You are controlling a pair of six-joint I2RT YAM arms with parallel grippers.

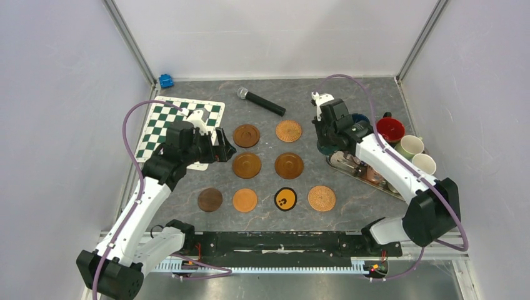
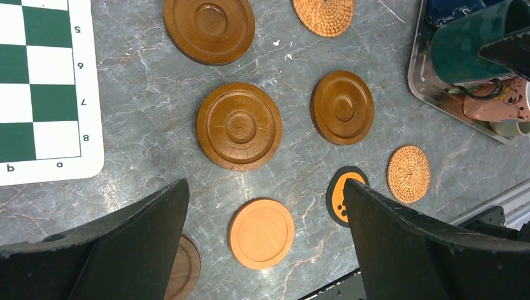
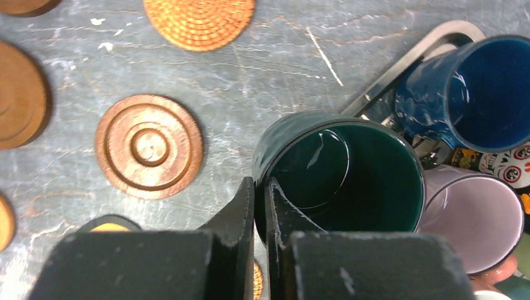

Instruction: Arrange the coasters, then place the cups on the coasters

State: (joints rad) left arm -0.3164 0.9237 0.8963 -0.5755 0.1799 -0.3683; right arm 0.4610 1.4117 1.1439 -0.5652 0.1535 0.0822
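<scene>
The dark green mug point(image 3: 325, 169) is lifted off your tray at the edge nearest the coasters point(image 2: 239, 125). Your right gripper point(image 3: 259, 187) pinches only its rim, which may slip or swing. Your left gripper point(image 2: 264, 187) hangs spread above the coasters.

We read text only on the chequered mat point(image 2: 37, 94): border numerals 5, 6, 7, 8 down its right edge, and two letters on the bottom edge, "a" plus "q" or a flipped "b". The black coaster point(image 2: 337, 194) has an orange mark, no legible text.
</scene>
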